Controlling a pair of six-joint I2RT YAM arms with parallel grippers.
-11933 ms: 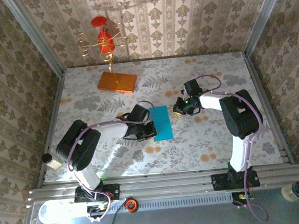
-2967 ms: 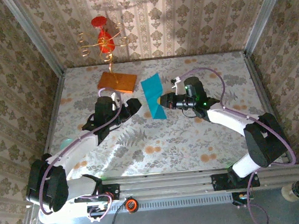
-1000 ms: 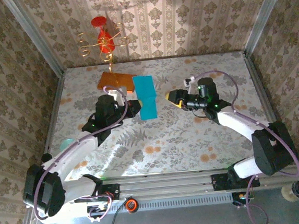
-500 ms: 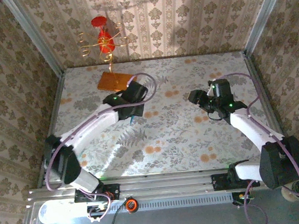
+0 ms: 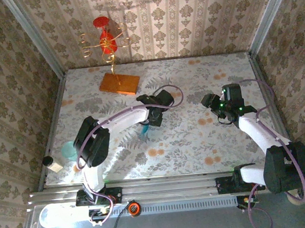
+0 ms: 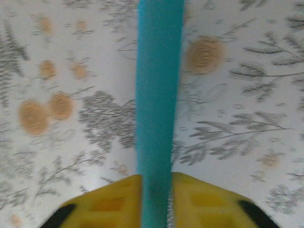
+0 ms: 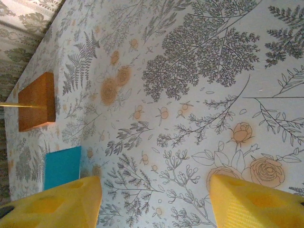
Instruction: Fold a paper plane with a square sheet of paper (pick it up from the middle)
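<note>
While left gripper (image 6: 156, 179) sits snug either side of blue sheet (image 6: 159, 95), pinch or release: cannot tell. Sheet mid-table, long axis straight ahead from fingers. Right gripper (image 7: 154, 192) wide open, empty, well apart.

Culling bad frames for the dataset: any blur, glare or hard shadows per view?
Top external: sharp, bright patch on the table near left, ornament shadowed onto the back wall. Left wrist: blurred throughout, blue paper and yellow fingers smeared. Right wrist: floral print crisp, near fingertips slightly soft.
</note>
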